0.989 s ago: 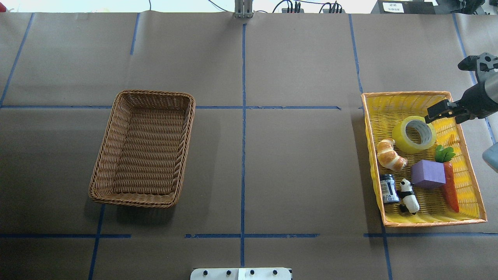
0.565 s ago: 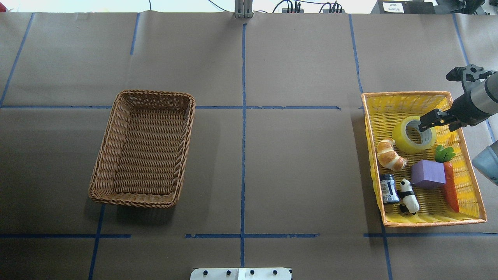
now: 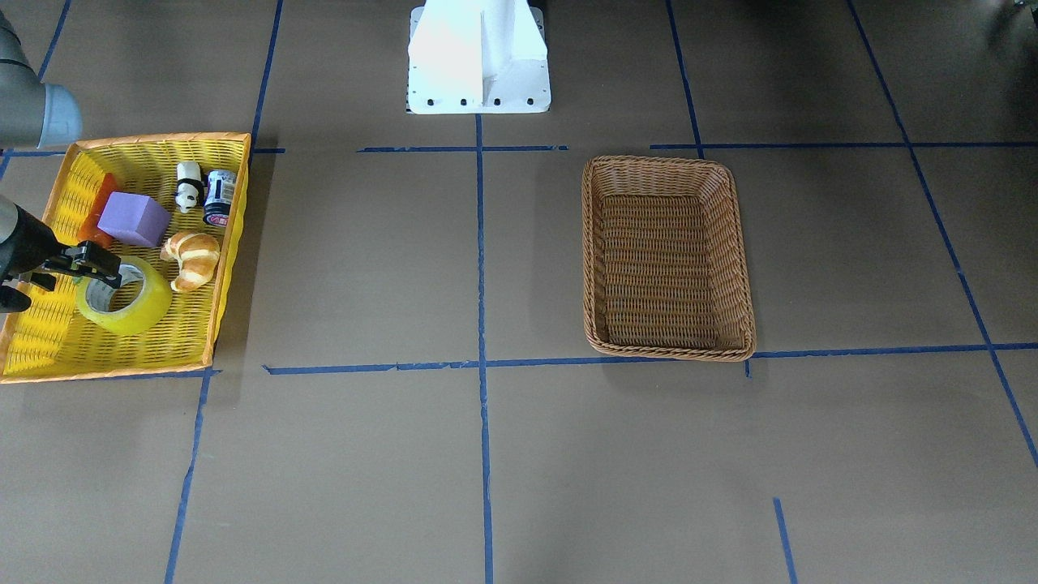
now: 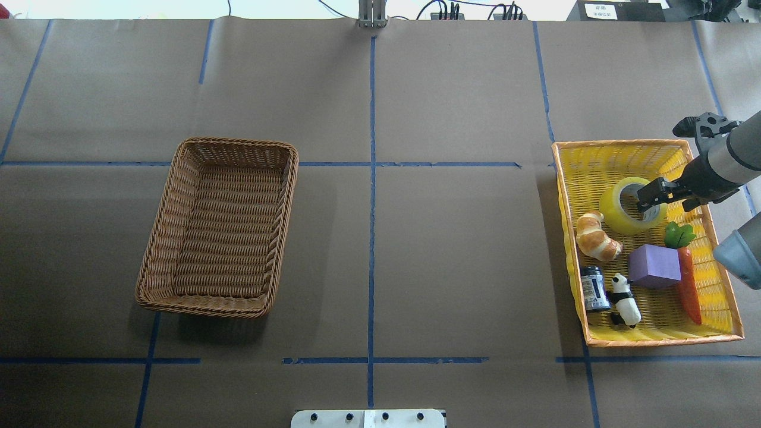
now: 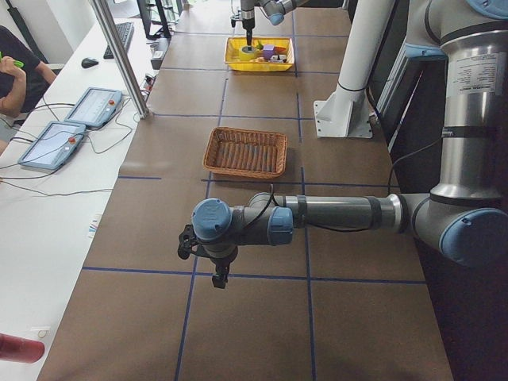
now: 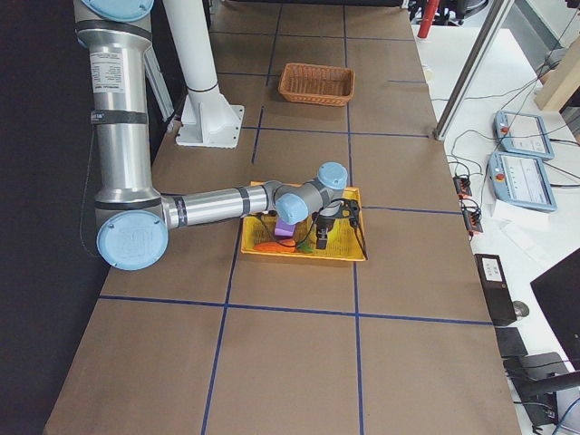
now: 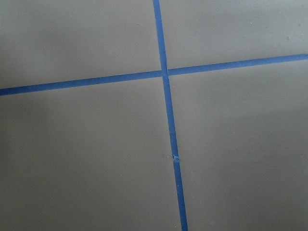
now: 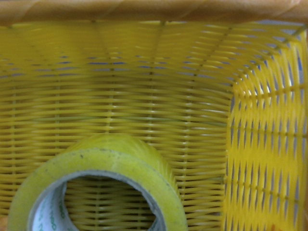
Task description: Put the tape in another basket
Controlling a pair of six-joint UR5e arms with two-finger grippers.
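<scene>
The tape [image 4: 621, 215], a yellow-green roll with a white core, lies in the far part of the yellow tray [image 4: 618, 143]. My right gripper [image 4: 649, 196] is open and low over the roll's right side, with one finger over the hole; it is empty. The front view shows the same gripper [image 3: 96, 266] at the tape [image 3: 138, 312]. The right wrist view shows the tape [image 8: 120, 159] close below, with no fingers in view. The brown wicker basket [image 4: 284, 226] stands empty on the left. My left gripper [image 5: 217, 279] shows only in the left side view, over bare table; I cannot tell its state.
The tray also holds a croissant [image 4: 596, 236], a purple block [image 4: 654, 266], a carrot [image 4: 688, 285], a panda figure [image 4: 625, 300] and a small can [image 4: 594, 288]. The white robot base [image 3: 478, 57] stands at the table's near edge.
My right gripper has moved down and slightly sideways over the tape. The tape and the other things have not moved.
</scene>
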